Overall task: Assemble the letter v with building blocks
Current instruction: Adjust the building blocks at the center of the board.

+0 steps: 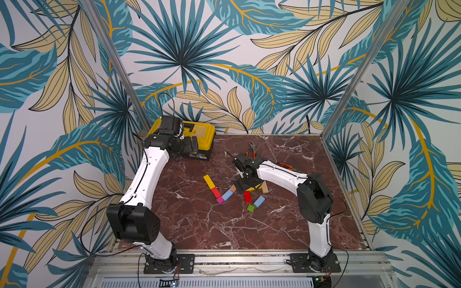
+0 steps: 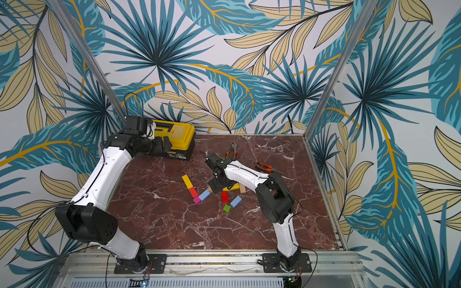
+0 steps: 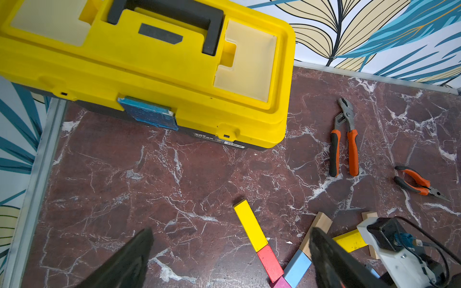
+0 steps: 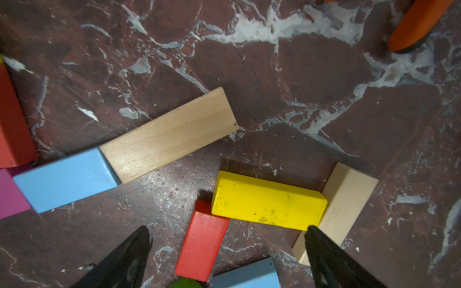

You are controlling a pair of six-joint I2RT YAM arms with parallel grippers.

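While both grippers stand open, the letter v (image 1: 217, 195) is found laid flat near the middle of the marble table (image 1: 199, 232), its point turned toward the arm bases. One arm of the figure is formed by a yellow bar (image 1: 208, 181) and a red block (image 1: 215, 192) set end to end. A magenta cube (image 1: 220, 200) is placed at the point. The other arm is formed by a light-blue block (image 1: 227, 195) and a plain-wood bar (image 4: 169, 134), whose ends are seen touching in the right wrist view. In both top views the far end of the plain-wood bar is hidden by the right arm.

The right gripper (image 4: 228, 229) is held low over the table just beside the figure, jaws spread wide, nothing clasped. Below it the loose building blocks are grouped: a spare yellow bar (image 4: 268, 199) butted against a spare wood bar (image 4: 346, 199), a spare red block (image 4: 202, 241) just beside the yellow one, a spare blue block (image 1: 259, 201) and a green cube (image 1: 251, 208).

The left gripper (image 3: 232, 232) is likewise spread and empty, held off the table beside the yellow toolbox (image 3: 154, 69), well apart from the blocks. The large pliers (image 3: 344, 142) and small pliers (image 3: 416, 183) are located farther back.
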